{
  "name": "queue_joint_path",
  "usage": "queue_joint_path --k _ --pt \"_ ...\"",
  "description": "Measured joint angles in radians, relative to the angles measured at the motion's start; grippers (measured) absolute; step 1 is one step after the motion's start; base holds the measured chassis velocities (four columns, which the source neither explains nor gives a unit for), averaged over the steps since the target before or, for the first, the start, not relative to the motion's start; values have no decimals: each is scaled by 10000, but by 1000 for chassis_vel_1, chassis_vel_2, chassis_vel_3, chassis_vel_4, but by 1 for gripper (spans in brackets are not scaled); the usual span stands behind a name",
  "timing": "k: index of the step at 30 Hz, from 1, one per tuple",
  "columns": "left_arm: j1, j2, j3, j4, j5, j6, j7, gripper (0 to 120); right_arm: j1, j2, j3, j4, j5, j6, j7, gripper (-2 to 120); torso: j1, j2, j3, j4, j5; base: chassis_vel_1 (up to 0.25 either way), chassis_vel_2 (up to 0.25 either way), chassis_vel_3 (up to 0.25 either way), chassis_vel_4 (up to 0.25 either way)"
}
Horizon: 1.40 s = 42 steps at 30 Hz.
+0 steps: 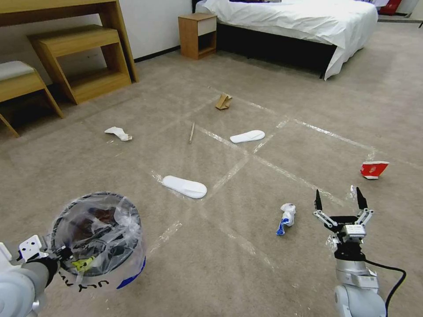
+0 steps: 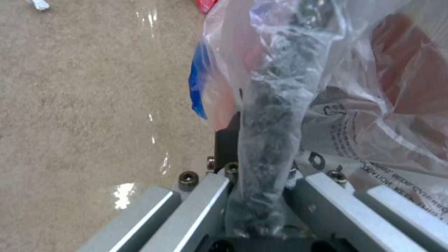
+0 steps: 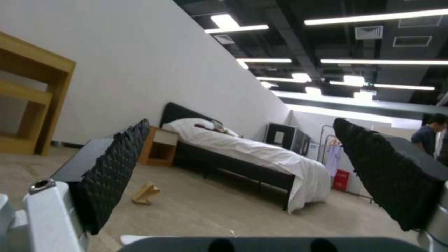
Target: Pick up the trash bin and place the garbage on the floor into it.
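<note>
Though apart, two slippers (image 1: 184,186) (image 1: 247,136), one bin (image 1: 97,237).

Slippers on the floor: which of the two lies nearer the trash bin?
The larger-looking slipper, just beyond the trash bin; the other slipper lies farther off, toward the bed.

Beige taped carpet (image 1: 246,264), white-sheeted bed (image 1: 291,20), wooden nightstand (image 1: 197,35), white wall (image 3: 140,70).

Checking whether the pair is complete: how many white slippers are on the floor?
2. One slipper lies on the carpet at the middle, just ahead of the bin. The other slipper lies farther off, toward the bed.
</note>
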Motion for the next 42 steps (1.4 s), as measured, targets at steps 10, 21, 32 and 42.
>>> queue_joint_path --k 10,21,32,42 --pt "82 -13 58 -100 80 0 31 0 56 -591 211 -171 -58 -662 517 100 0 0 0 0 2 0 0 0 0" --pt "-52 129 41 31 69 0 118 0 -533 -5662 505 -1505 999 -2426 673 100 0 1 1 0 7 0 0 0 0" --pt "-188 381 131 256 41 0 186 0 -959 -7918 -248 -3445 1996 -2988 -949 100 0 1 1 1 5 0 0 0 0" --pt "-230 342 319 379 241 1 312 0 -789 -8421 -507 -5647 1306 -1442 -4480 100 0 1 1 -1 1 0 0 0 0"
